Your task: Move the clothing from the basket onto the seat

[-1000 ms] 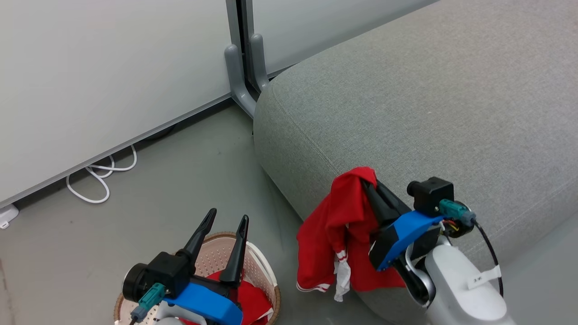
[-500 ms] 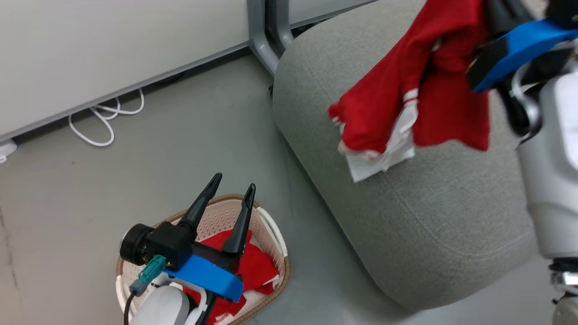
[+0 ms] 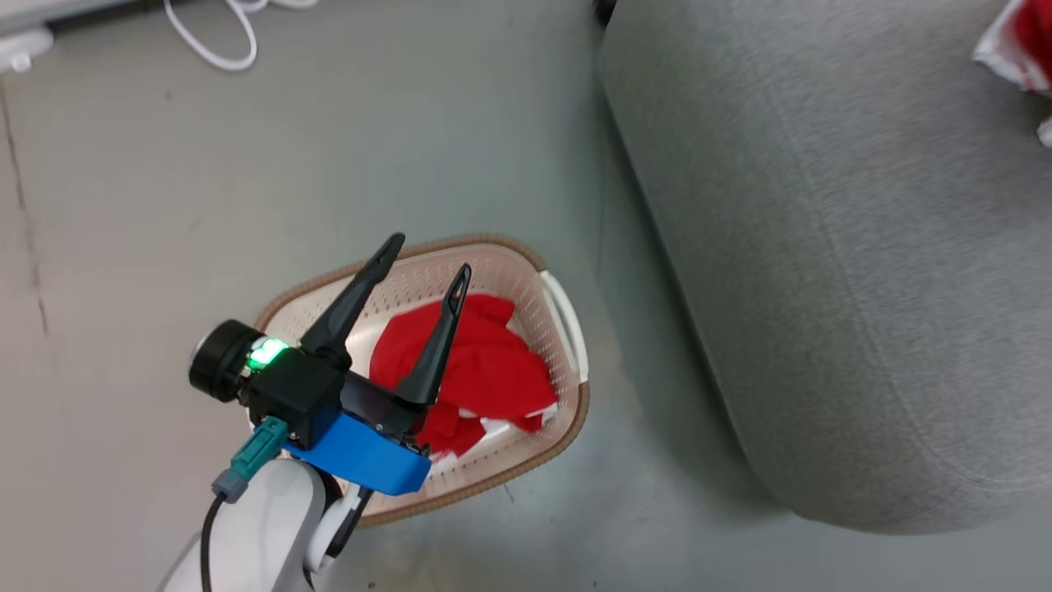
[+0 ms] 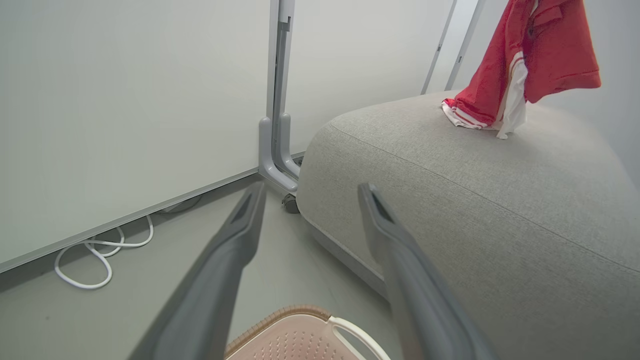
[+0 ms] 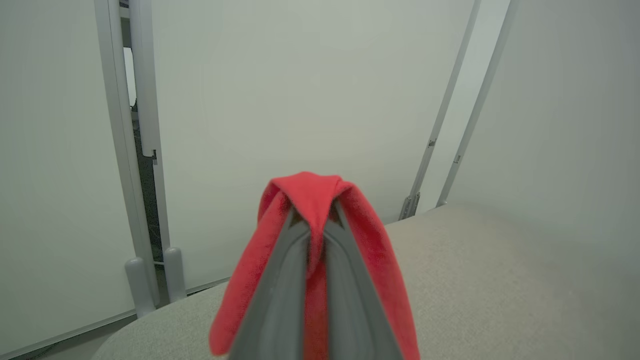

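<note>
With right hand [image 5: 314, 224] pinched shut on red top [image 4: 555, 50], lower onto seat [image 4: 475, 190], hem maybe touching, then let go. Leave left hand [image 3: 431, 253] spread wide above basket [image 3: 569, 329].

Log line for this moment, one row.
right gripper: shut on white-trimmed red garment, dangling over seat | left gripper: open above basket | second red garment: in basket

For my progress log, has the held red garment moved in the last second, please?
Yes: the red garment went from beside the seat's side to over its top.
</note>
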Tool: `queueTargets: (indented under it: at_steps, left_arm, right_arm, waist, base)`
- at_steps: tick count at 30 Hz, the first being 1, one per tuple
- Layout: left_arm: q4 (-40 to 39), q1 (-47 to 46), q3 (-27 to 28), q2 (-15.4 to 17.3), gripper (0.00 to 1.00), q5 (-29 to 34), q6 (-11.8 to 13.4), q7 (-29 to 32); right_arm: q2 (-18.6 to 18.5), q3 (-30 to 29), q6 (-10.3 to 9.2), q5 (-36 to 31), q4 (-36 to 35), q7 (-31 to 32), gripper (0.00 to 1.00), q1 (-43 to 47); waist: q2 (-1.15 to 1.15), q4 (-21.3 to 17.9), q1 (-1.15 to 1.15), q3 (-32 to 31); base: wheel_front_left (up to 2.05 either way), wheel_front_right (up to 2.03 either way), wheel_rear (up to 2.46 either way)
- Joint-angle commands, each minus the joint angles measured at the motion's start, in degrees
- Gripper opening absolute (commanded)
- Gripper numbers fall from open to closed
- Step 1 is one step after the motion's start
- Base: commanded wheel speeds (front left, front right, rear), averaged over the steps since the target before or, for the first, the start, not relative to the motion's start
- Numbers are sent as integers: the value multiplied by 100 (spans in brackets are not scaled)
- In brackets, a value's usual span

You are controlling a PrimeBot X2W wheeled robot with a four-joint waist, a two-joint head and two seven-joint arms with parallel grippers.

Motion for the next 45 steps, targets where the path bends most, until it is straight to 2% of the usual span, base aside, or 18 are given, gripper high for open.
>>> queueTargets:
  at_steps: [1,11,19,20,22,23,24,30,36,45]
  left_arm:
    - [-136,-126,32,55,100,81,-18,-15]
    - [-359,-278,-36,200,100,189,21,61]
    - [-232,-268,-64,180,100,113,22,37]
    - [-210,-250,-61,164,100,92,25,33]
    - [-162,-218,-52,135,100,78,33,25]
    - [-135,-202,-48,117,100,67,37,21]
    - [-102,-188,-41,100,100,46,40,14]
    - [74,-85,-4,-51,100,-26,39,-12]
    - [187,173,245,-308,100,-132,28,-17]
    - [279,877,788,-690,100,-218,-11,-19]
  right_arm:
    - [-2,-165,1,-62,133,-72,0,217]
    - [289,-1023,1,-209,1139,-597,0,533]
    - [264,-1193,1,-528,1726,-960,0,534]
    - [240,-1184,1,-576,1762,-991,3,535]
    - [246,-1160,1,-647,1850,-1034,40,526]
    - [266,-1127,1,-677,1875,-1065,83,516]
    - [279,-1104,1,-710,1901,-1099,100,518]
    - [304,-950,1,-821,2014,-1255,100,710]
    - [396,-654,1,-896,1759,-1390,100,1138]
    - [837,171,1,-686,1156,-1398,100,2108]
  waist:
    - [0,229,-1,496]
    - [0,232,-1,969]
    - [0,253,-1,805]
    - [0,256,-1,765]
    - [0,258,-1,688]
    - [0,258,-1,648]
    - [0,260,-1,600]
    - [0,347,-1,208]
    - [0,556,-1,-432]
    - [0,813,-1,-1440]
  base:
    - [0,0,0]
    - [0,0,0]
    - [0,0,0]
    - [0,0,0]
    - [0,0,0]
    - [0,0,0]
    - [0,0,0]
    - [0,0,0]
    - [0,0,0]
    - [0,0,0]
